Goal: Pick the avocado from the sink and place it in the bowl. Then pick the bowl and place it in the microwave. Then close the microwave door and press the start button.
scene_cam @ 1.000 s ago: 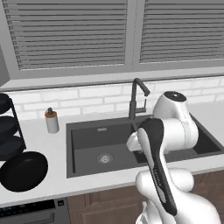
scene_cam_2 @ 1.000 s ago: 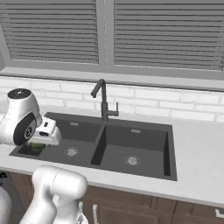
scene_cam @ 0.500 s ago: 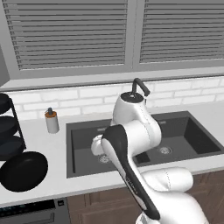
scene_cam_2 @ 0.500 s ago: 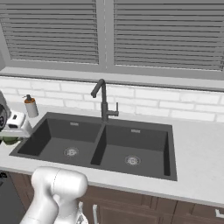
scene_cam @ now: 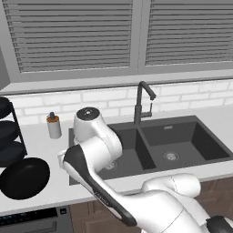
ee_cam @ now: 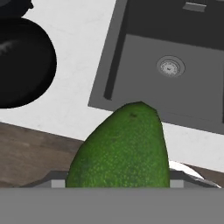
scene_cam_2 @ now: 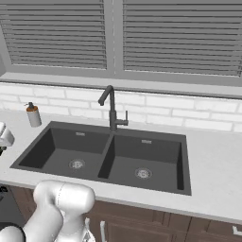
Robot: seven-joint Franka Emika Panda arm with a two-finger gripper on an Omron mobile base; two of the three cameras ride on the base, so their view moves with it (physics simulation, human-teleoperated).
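The avocado (ee_cam: 122, 148) looms large and green at the bottom of the hand view, and my gripper (ee_cam: 117, 183) is shut on it, its fingertips showing on either side of the fruit. It hangs above the white counter's front edge, between the sink's left basin (ee_cam: 175, 87) and the wide black bowl (ee_cam: 22, 65). In the left base view the bowl (scene_cam: 25, 177) lies on the counter left of the sink (scene_cam: 173, 141), with my arm bent over toward it. The microwave and its door are out of view.
A wire rack of smaller black dishes (scene_cam: 7, 132) stands behind the bowl. A soap dispenser (scene_cam: 54, 126) sits at the sink's back left corner, and the dark faucet (scene_cam: 143, 102) rises behind the divider. Both basins (scene_cam_2: 108, 156) hold nothing but their drains.
My arm has swung left, from over the left basin out to the counter beside it, carrying the avocado. The grip has not changed.
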